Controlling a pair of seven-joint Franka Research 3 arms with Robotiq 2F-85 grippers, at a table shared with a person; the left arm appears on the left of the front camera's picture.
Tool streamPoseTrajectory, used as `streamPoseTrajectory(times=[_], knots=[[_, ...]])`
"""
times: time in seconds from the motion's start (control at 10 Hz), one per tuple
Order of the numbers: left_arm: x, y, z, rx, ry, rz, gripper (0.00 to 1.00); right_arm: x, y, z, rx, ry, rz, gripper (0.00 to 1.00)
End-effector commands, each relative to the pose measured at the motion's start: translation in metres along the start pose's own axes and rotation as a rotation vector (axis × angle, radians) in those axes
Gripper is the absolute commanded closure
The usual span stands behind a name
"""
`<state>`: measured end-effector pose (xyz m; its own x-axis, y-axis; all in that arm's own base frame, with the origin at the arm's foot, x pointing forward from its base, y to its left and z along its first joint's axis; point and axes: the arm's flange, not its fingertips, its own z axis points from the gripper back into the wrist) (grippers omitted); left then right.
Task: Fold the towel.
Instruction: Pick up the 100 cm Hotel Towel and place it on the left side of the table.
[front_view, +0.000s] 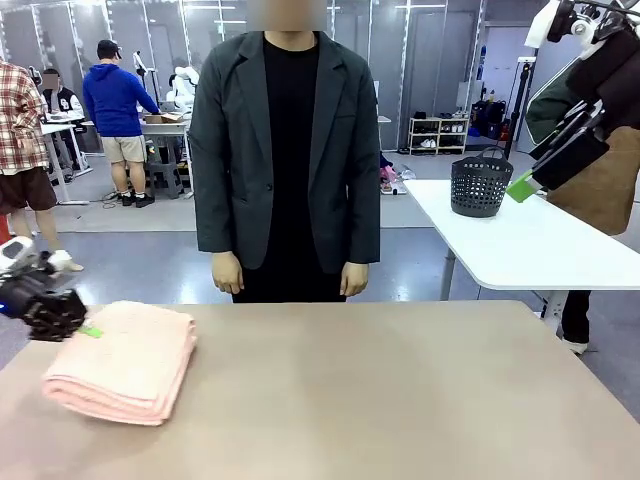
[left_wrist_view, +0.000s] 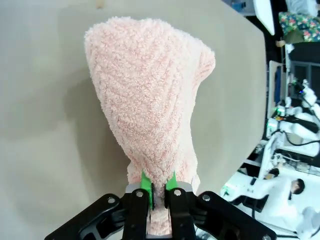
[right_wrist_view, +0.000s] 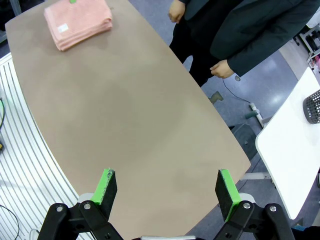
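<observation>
Nearest you, lower left, the left claw pinches the folded towel's edge, seemingly top layers only; release gently, keeping the right claw spread, clear.

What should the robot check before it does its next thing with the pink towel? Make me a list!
1. Towel folded into a stack: ok, it lies in layers on the table.
2. Left hand gripping: ok, its green pads are pinched on the towel's left edge.
3. Right hand out of the way: ok, open and raised over bare table, far from the towel.
4. Person's hands clear: ok, hanging at the person's sides behind the far edge.
5. Fold neat and edges lined up: cannot tell; the layers look slightly uneven.
</observation>
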<state>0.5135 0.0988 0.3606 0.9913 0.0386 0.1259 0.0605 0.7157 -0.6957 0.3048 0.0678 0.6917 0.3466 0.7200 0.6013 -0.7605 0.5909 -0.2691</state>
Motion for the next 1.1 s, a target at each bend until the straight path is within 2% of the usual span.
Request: streamPoseTrajectory(times=[0.0, 0.2, 0.3, 0.5, 0.6, 0.7, 0.8, 0.9, 1.0], knots=[[-0.001, 0.018, 0.039, 0.011, -0.02, -0.002, 0.88, 0.0, 0.002, -0.001, -0.007, 0.003, -0.022, 0.0], [-0.011, 0.034, 0.062, 0.042, 0.014, -0.06, 0.88, 0.0, 0.002, -0.001, -0.007, 0.003, -0.022, 0.0], [-0.014, 0.03, 0.069, 0.008, 0.007, -0.079, 0.88, 0.0, 0.002, -0.001, -0.007, 0.003, -0.022, 0.0], [-0.013, 0.034, 0.066, 0.072, -0.013, -0.048, 0.88, 0.0, 0.002, -0.001, -0.007, 0.003, -0.022, 0.0], [-0.013, 0.033, 0.065, 0.075, -0.015, -0.052, 0.77, 0.0, 0.002, -0.001, -0.007, 0.003, -0.022, 0.0], [-0.013, 0.032, 0.064, 0.076, -0.026, -0.048, 0.45, 0.0, 0.002, -0.001, -0.007, 0.003, -0.022, 0.0], [-0.014, 0.031, 0.065, 0.082, -0.027, -0.052, 0.37, 0.0, 0.002, -0.001, -0.007, 0.003, -0.022, 0.0], [-0.014, 0.031, 0.066, 0.081, -0.039, -0.049, 0.07, 0.0, 0.002, -0.001, -0.007, 0.003, -0.022, 0.0], [-0.016, 0.032, 0.068, 0.092, -0.051, -0.044, 0.0, 0.0, 0.002, -0.001, -0.007, 0.003, -0.022, 0.0]])
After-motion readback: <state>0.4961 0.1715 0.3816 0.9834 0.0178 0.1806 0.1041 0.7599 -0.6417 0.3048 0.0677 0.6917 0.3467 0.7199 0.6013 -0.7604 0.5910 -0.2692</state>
